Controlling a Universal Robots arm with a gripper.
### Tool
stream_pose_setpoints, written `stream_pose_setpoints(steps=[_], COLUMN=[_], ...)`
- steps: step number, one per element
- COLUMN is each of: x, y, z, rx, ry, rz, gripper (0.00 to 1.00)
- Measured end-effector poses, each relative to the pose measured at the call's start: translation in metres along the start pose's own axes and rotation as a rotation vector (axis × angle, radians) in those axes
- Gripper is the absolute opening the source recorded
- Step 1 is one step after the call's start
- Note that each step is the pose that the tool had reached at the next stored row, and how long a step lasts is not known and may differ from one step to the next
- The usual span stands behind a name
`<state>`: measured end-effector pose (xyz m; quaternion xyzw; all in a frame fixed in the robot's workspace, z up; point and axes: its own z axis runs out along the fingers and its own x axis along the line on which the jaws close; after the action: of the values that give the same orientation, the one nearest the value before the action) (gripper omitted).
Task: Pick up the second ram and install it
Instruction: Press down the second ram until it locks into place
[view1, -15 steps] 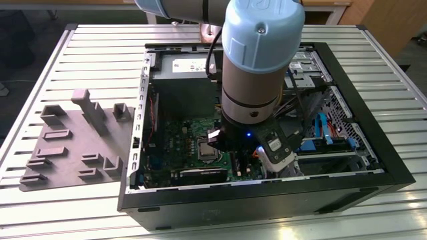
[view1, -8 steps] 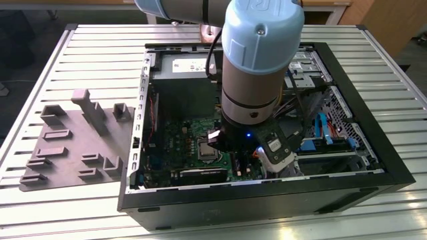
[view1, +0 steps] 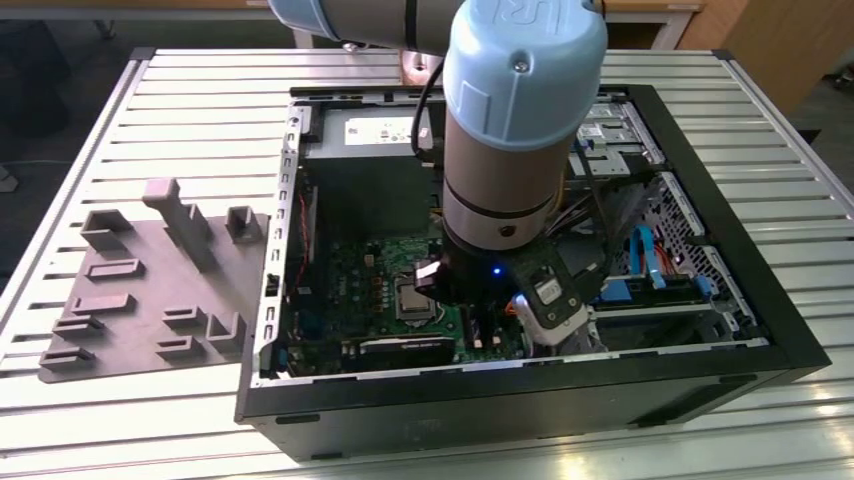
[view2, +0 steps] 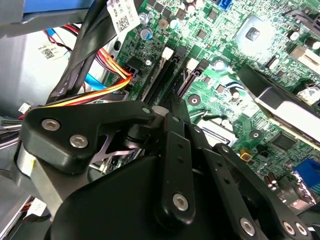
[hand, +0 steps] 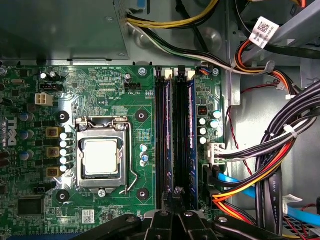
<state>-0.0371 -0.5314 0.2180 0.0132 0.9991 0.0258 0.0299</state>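
On a slatted metal table (view1: 187, 100) the open PC case (view1: 747, 330) holds the gripper (hand: 176, 197), closed over the memory slots (hand: 177, 140); the second ram (hand: 191, 145) looks seated (judging by alignment), so press evenly, straight down.

Lab workbench: slatted aluminium table (view1: 174, 90), open PC case (view1: 747, 330) (robot arm (view1: 514, 110) overhead).

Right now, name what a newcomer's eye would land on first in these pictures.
The big light blue robot arm reaching down into the open black computer case dominates the exterior view. In the first wrist view, the green motherboard stands out, with its silver processor socket beside the long black memory slots. A grey tray with raised blocks lies on the slatted table at the exterior view's left.
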Motion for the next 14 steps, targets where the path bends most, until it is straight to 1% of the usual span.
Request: stream_pose_setpoints(steps=[9, 12, 14], x=[0.0001, -0.0002, -0.0004], y=[0.0, 0.0005, 0.0004], z=[0.001, -0.0016, -0.0071], rx=[-0.0003, -0.0029, -0.0003], ry=[-0.0001, -0.0007, -0.0001], rz=[0.0, 0.0, 0.0], gripper=[0.11, 0.11, 0.11])
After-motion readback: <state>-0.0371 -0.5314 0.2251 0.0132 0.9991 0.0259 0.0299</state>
